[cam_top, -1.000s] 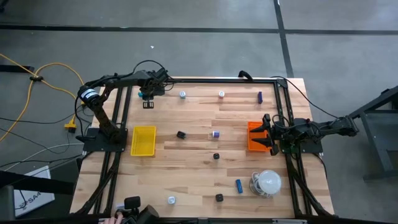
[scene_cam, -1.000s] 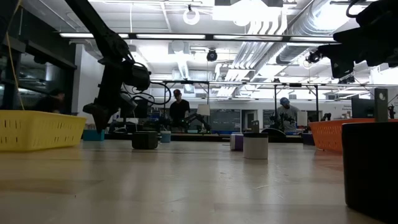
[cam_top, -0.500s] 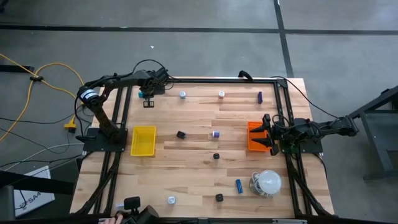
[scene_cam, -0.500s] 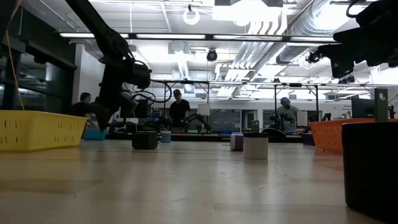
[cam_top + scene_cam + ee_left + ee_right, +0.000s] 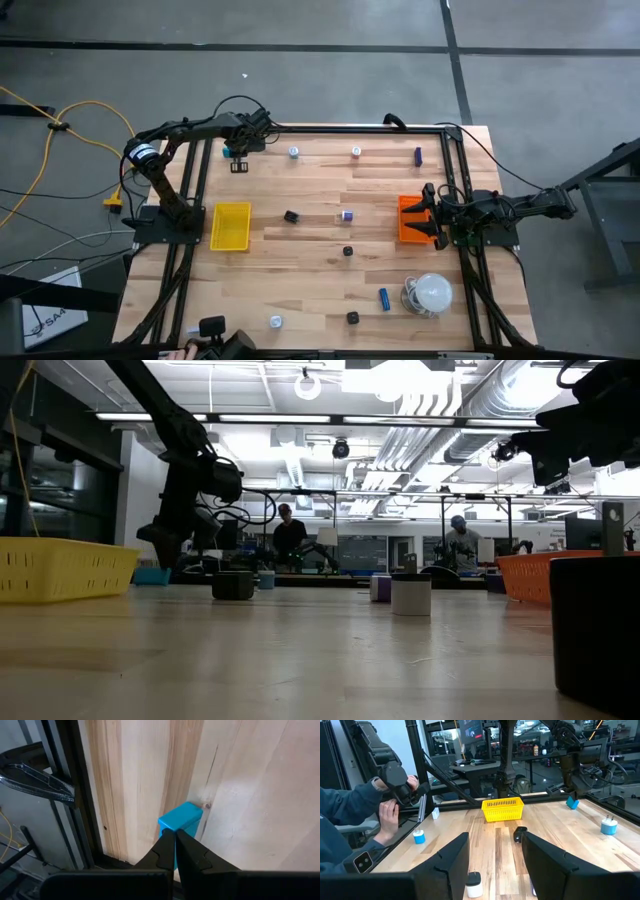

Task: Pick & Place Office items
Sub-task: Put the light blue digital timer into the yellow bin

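- Overhead, the left gripper (image 5: 232,152) sits at the far left corner of the table (image 5: 320,270), over a small blue block (image 5: 227,152); the right gripper (image 5: 428,212) hovers over the orange tray (image 5: 408,222) at the right edge.
- Scattered office items lie across the wood: a purple stick (image 5: 418,155) near the far right, a blue stick (image 5: 384,298) just beside the white dome (image 5: 433,292), black blocks (image 5: 291,216) toward the middle, and white round bits (image 5: 294,152) along the far side. The yellow tray (image 5: 231,226) stands at the left.
- Low across the tabletop, the left arm (image 5: 185,470) reaches down behind the yellow tray, and a black block and a white round piece (image 5: 410,594) stand mid-table.
- From the left wrist, the fingers (image 5: 162,851) are pressed together, tips at the blue block's near edge; whether they pinch it cannot be told.
- From the right wrist, the fingers (image 5: 452,857) stand spread apart, holding nothing; a person's hand (image 5: 389,815) shows past the table edge.
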Available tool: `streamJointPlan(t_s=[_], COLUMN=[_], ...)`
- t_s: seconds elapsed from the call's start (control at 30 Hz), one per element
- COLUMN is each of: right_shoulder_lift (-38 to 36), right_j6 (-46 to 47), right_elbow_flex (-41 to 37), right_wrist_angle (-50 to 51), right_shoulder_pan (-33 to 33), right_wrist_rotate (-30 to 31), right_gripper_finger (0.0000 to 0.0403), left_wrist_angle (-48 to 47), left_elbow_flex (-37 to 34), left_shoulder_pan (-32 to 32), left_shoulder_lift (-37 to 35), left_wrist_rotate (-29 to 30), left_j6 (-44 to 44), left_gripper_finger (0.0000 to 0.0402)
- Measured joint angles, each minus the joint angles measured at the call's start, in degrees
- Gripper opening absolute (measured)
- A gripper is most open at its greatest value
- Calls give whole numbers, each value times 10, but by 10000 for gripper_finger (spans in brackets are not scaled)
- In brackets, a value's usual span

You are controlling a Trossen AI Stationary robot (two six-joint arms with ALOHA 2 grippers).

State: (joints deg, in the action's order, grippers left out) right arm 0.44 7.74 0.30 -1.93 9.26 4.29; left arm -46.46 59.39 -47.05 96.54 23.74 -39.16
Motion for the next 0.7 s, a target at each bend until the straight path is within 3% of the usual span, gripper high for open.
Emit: streamJointPlan(t_s=[0.3,0.7], right_shoulder_lift=[0,0], right_j6=[0,0], right_elbow_flex=[0,0], right_wrist_angle=[0,0], right_shoulder_pan=[0,0], right_wrist_rotate=[0,0], right_gripper_finger=[169,169], left_wrist_angle=[-17,-18], left_elbow_flex=[0,-3], left_shoulder_pan=[0,0], left_shoulder_lift=[0,4], left_wrist_rotate=[-6,-38], left_j6=[15,17], left_gripper_finger=[5,63])
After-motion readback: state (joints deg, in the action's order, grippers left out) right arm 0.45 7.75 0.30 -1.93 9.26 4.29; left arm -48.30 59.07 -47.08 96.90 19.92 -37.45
